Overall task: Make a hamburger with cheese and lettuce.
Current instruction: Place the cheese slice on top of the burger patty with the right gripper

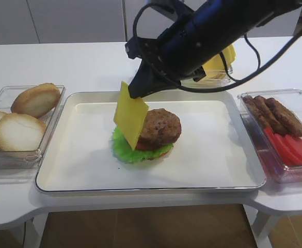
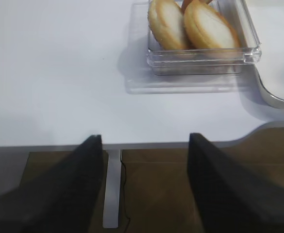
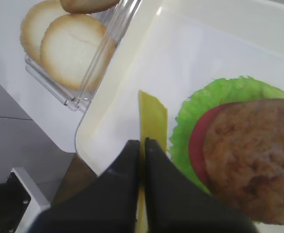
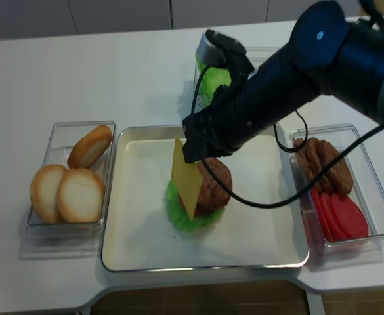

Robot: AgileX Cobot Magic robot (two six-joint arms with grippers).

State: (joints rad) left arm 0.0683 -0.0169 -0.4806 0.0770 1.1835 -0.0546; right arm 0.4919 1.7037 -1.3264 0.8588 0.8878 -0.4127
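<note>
Above the white tray point(image 1: 207, 175), the right arm's fingers point(image 1: 140, 89) pinch shut on the cheese point(image 1: 130, 118) by its top corner, so the thin, floppy yellow square hangs edge-down at nine o'clock of the hamburger point(image 1: 152, 135), probably ready to drape over its grainy brown patty. Frilly green lettuce point(image 1: 127, 151) ruffles out beneath. Over the worktop edge, the left fingers point(image 2: 145, 189) are spread wide, empty.

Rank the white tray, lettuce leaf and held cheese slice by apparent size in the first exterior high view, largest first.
1. white tray
2. lettuce, partly hidden under the patty
3. cheese, hanging nearer the camera, so this ranking is unsure
</note>
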